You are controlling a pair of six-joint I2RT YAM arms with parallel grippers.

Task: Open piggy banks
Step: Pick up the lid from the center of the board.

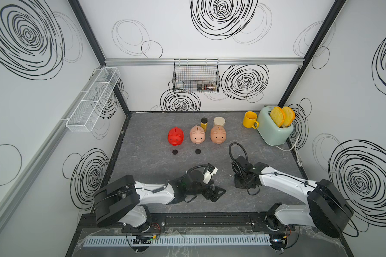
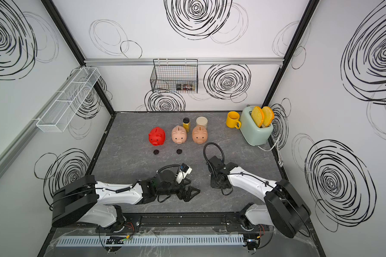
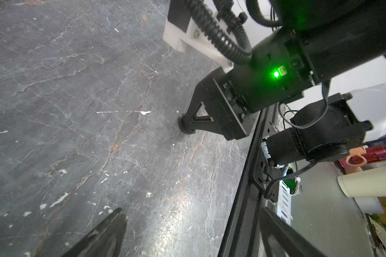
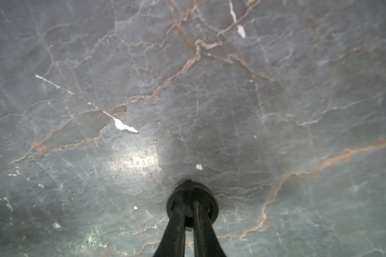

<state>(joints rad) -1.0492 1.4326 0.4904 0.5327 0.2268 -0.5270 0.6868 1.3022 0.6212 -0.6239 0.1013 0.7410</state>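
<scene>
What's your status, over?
Right gripper pinching black plug on the table. Left gripper open, empty. Two other plugs out by red pig and pink pig. Nothing blocking.

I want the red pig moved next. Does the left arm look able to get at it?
Probably yes: the left gripper is open and empty, and only two small black plugs lie on the table between it and the red pig.

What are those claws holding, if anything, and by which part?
The right gripper pinches a black plug by its middle; the left gripper holds nothing.
</scene>
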